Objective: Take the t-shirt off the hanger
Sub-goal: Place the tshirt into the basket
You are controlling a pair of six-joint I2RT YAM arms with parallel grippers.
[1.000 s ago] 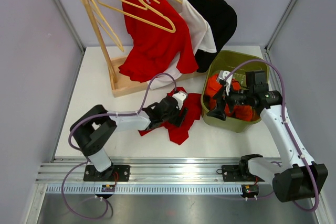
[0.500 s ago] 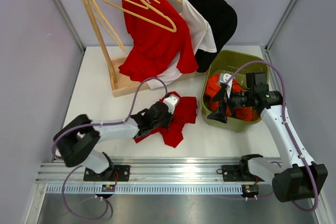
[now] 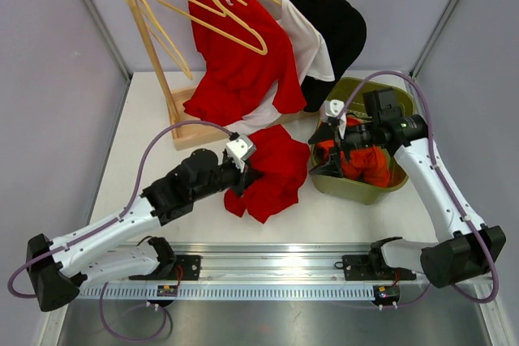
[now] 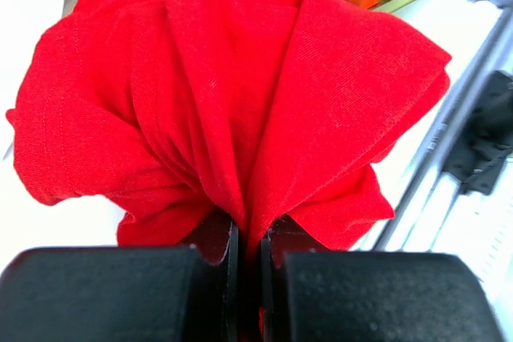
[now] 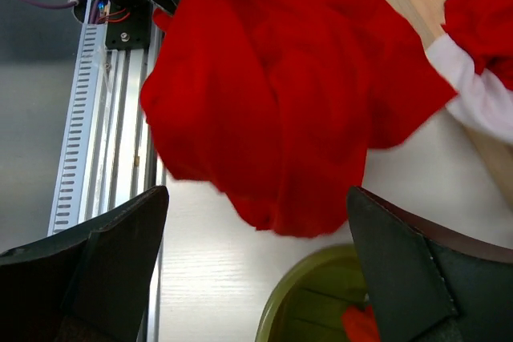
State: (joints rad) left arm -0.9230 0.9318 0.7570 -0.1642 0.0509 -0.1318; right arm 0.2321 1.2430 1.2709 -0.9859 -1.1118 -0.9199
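A loose red t-shirt [image 3: 273,172] hangs bunched from my left gripper [image 3: 246,170], just above the table in front of the rack. In the left wrist view the jaws [image 4: 248,234] are shut on a pinched fold of this red t-shirt [image 4: 240,94]. An empty yellow hanger [image 3: 212,15] hangs on the wooden rack [image 3: 152,62] beside a red shirt [image 3: 239,58] on its own hanger. My right gripper [image 3: 324,145] hovers open over the basket's left rim, with nothing between its fingers. Its wrist view looks past my right gripper [image 5: 256,198] at the held t-shirt [image 5: 272,102].
An olive basket [image 3: 361,190] at right holds orange and red clothes [image 3: 366,161]. White [image 3: 306,38] and black [image 3: 340,26] shirts hang at the rack's right end. The rack's wooden base [image 3: 195,129] lies behind the held shirt. A metal rail [image 3: 259,257] runs along the near edge.
My left gripper has closed on the red t-shirt, raised it off the table and carried it slightly left. The right gripper has shifted a little up and left, staying open.
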